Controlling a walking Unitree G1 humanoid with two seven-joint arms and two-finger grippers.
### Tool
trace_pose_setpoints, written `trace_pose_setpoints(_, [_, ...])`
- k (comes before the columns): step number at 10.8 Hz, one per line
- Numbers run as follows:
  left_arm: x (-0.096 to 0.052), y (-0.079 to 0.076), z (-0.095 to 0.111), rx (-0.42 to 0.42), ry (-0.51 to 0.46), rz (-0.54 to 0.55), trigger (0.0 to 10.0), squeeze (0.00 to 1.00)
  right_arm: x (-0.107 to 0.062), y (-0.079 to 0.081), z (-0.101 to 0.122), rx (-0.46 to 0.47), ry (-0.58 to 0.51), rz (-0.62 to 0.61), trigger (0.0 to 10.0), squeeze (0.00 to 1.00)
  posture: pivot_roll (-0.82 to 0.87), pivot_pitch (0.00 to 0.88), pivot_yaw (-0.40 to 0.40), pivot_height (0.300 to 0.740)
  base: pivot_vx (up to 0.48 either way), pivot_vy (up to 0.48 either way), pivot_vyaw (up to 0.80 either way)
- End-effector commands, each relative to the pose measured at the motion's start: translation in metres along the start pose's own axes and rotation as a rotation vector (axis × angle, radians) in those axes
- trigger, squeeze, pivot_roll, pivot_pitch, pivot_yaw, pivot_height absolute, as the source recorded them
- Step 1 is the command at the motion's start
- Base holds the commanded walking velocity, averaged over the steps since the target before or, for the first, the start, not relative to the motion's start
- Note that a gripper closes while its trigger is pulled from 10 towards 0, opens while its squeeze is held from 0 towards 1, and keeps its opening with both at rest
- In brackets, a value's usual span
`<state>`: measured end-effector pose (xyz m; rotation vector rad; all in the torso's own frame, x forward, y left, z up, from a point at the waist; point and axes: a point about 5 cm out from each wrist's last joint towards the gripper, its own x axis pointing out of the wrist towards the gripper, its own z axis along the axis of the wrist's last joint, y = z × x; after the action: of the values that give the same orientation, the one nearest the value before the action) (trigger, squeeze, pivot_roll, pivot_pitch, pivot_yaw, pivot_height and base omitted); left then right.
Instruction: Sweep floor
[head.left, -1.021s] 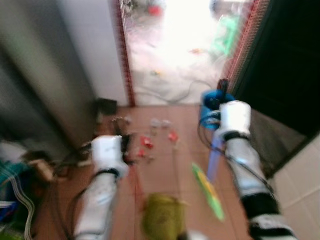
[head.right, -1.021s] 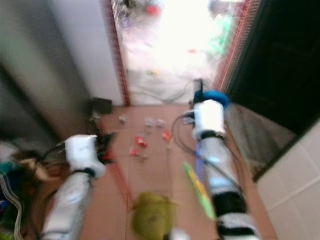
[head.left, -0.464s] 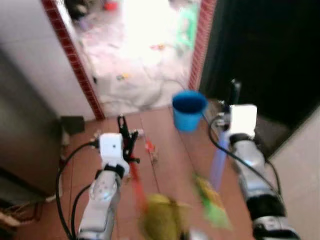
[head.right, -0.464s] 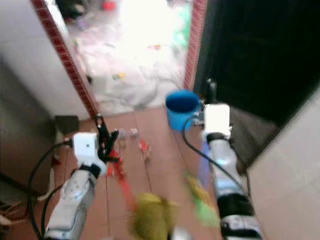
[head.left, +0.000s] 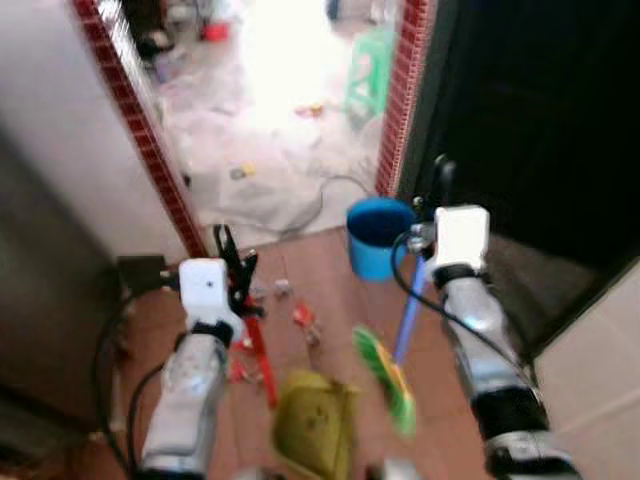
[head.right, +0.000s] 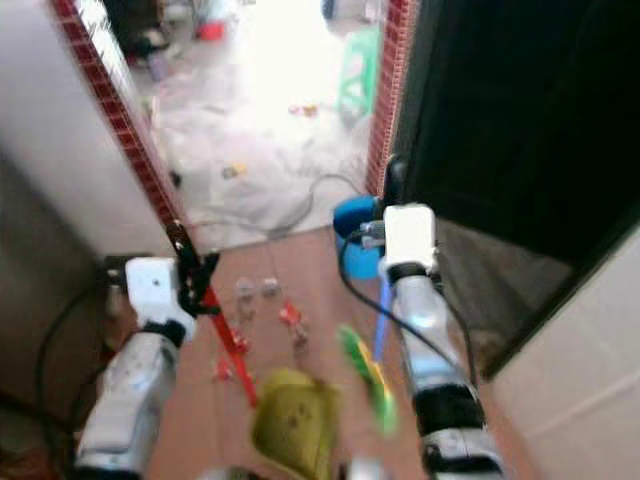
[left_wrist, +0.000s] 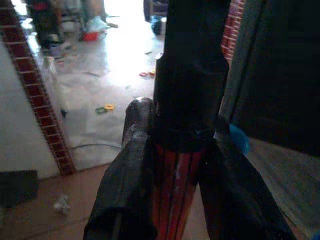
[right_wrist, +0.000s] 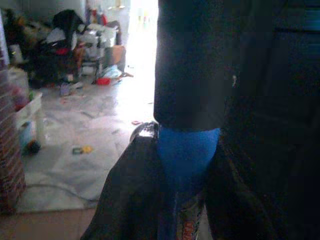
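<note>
Between the earlier looks and this one the head camera swung right and then steadied, so the blue bucket (head.left: 378, 236) now sat by the doorway ahead. Both arms looked much as they had. Its left gripper (head.left: 236, 266) was clamped around the red handle (head.left: 258, 345) of the yellow-green dustpan (head.left: 313, 427), which hung low over the terracotta floor (head.left: 320, 290). Its right gripper (head.left: 430, 215) was closed on the blue broom handle (head.left: 405, 315), the green broom head (head.left: 385, 378) beside the pan. Scraps of litter (head.left: 300, 316) lay just ahead, so I judged sweeping could begin.
</note>
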<state>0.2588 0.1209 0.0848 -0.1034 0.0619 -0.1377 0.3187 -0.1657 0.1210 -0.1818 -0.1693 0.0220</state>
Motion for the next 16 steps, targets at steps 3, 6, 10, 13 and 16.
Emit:
trace_pose_setpoints(3, [0.004, 0.002, 0.021, -0.005, -0.098, 0.026, 10.0, 0.00, 0.005, -0.001, 0.009, -0.041, -0.038, 0.007, 10.0, 0.00, -0.07, 0.000, 0.041, 0.740, 0.085, 0.278, 0.00])
trace_pose_setpoints(6, [0.011, 0.000, 0.048, 0.091, -0.201, 0.021, 10.0, 0.00, 0.005, -0.001, 0.008, -0.049, -0.033, 0.005, 10.0, 0.00, -0.07, 0.000, 0.039, 0.740, 0.000, 0.000, 0.00])
trace_pose_setpoints(10, [0.017, 0.017, 0.077, 0.103, -0.297, 0.166, 10.0, 0.00, 0.003, 0.001, 0.007, -0.065, -0.028, 0.028, 10.0, 0.00, -0.07, 0.000, 0.029, 0.740, 0.000, 0.000, 0.00])
trace_pose_setpoints(13, [0.014, 0.046, 0.065, 0.206, -0.237, 0.369, 10.0, 0.00, 0.001, 0.005, 0.007, -0.047, -0.030, 0.057, 10.0, 0.00, -0.07, 0.000, 0.030, 0.740, 0.000, 0.000, 0.00])
trace_pose_setpoints(16, [0.011, 0.055, 0.053, 0.207, -0.188, 0.420, 10.0, 0.00, -0.001, 0.011, 0.009, -0.075, -0.057, 0.091, 10.0, 0.00, -0.06, 0.000, 0.033, 0.740, 0.000, 0.000, 0.51])
